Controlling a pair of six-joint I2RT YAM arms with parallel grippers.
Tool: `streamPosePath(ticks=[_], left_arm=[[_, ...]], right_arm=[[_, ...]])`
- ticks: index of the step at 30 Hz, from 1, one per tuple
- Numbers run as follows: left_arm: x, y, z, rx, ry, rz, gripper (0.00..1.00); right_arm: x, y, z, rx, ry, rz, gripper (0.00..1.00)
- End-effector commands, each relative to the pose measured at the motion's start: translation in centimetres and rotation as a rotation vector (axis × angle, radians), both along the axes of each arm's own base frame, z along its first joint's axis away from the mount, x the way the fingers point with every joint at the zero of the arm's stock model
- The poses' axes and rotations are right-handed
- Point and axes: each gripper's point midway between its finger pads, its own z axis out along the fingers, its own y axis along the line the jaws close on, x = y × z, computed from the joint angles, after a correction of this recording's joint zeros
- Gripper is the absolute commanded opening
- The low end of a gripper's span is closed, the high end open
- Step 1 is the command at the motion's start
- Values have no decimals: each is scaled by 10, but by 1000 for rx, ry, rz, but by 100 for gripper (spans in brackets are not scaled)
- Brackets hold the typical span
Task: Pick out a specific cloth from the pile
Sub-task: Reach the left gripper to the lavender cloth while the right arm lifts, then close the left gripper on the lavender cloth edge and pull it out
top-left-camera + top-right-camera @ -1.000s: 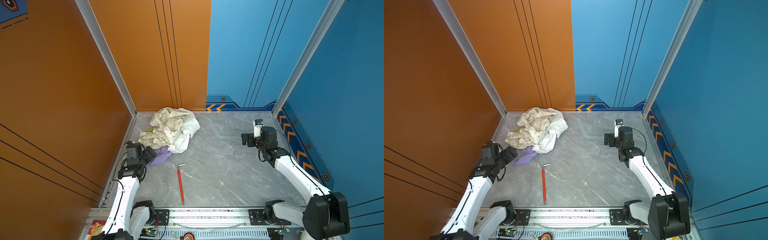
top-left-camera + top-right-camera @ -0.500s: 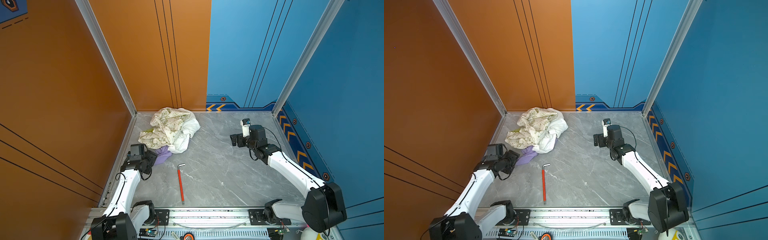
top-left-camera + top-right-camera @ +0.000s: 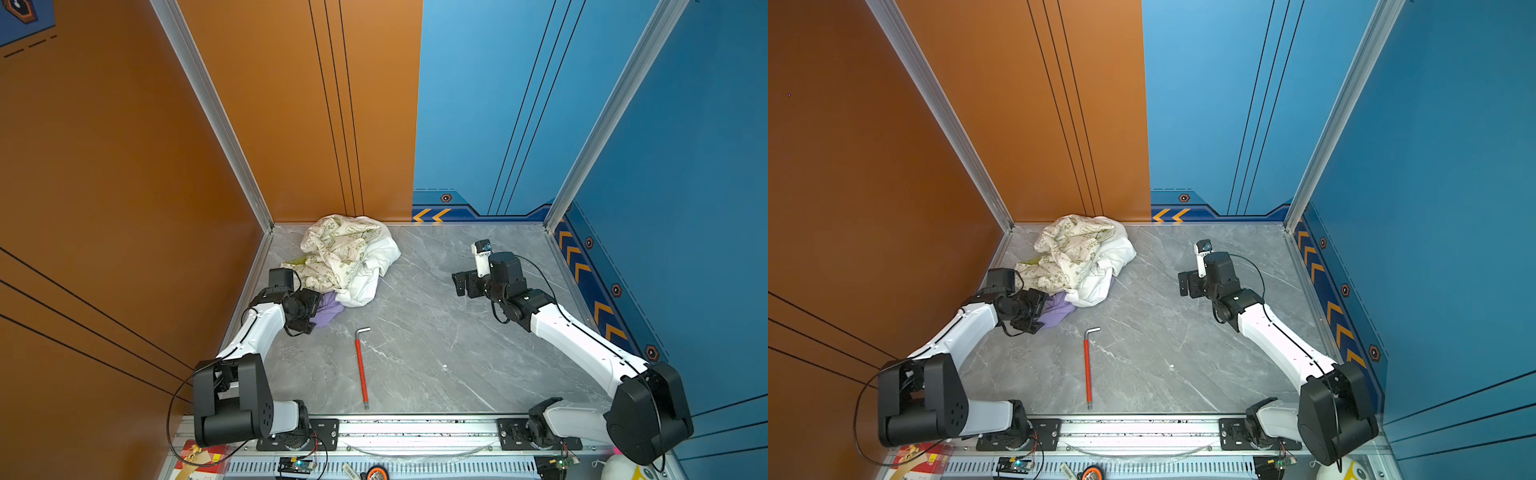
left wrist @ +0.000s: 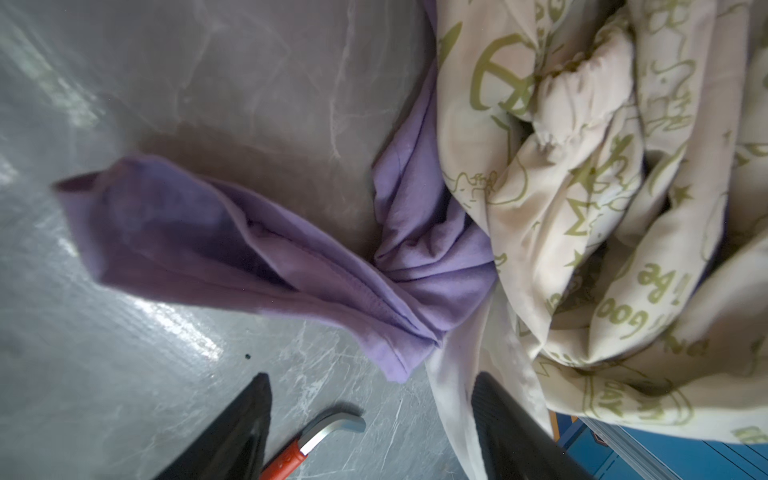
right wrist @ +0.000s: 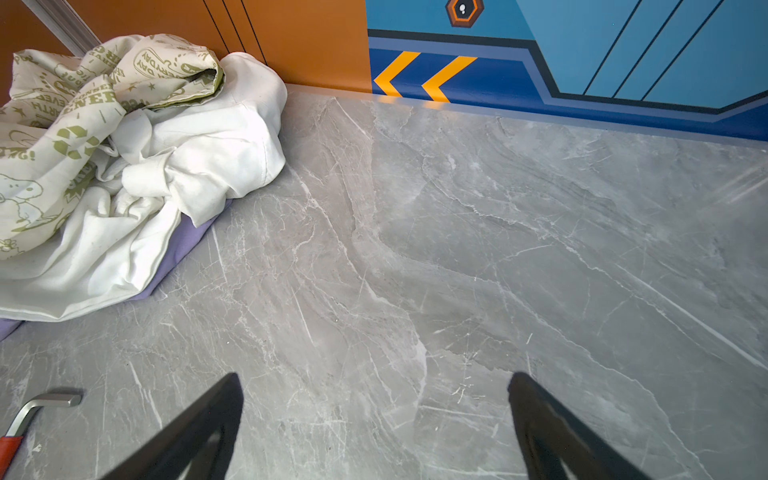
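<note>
Hovering low at the near edge of the pile [image 3: 345, 257], the left gripper [image 4: 370, 376] is holding its jaws spread with nothing pinched between them. In the left wrist view grey table [image 4: 208, 83], the bent end of a red-handled hex key [image 4: 311, 440] and some white cloth are showing in the gap. Just ahead of its fingertips the lavender cloth [image 4: 291, 266] is lying with one loose flap reaching out over the bare surface, while the rest is running under the cream cloth [image 4: 582, 208] with green print.

In both top views the lavender cloth is peeking out from the pile's near left side, just beside the left gripper, and the pile is sitting in the far left corner of the table. The white cloth [image 3: 374, 266] is draping over the pile's right side, and in the right wrist view it is covering all but a strip of lavender. The hex key is lying apart from the pile, toward the front rail.

Well away on the right, the right gripper [image 5: 374, 374] is hanging over bare table with its jaws wide apart, gripping nothing.
</note>
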Motion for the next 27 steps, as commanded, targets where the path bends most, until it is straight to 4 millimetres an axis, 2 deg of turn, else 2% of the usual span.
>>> streamPosePath(ticks=[1,10,15,22,27], left_arm=[[8,-11,-5,-72,20,-2,73],[15,-16,-26,-83,65,8,58],[20,-15,-33,-73,61,-1,34],[31,-9,-11,-10,-23,-36,0],[37,-5,12,42,-98,-42,0]], right_arm=[[-1,0,9,2,-2,-26,100],[-13,6,9,-15,10,-18,100],[-21,3,11,-23,-1,-23,100],[-32,-4,13,-29,-11,-35,100],[-37,-6,14,-26,-14,-37,100]])
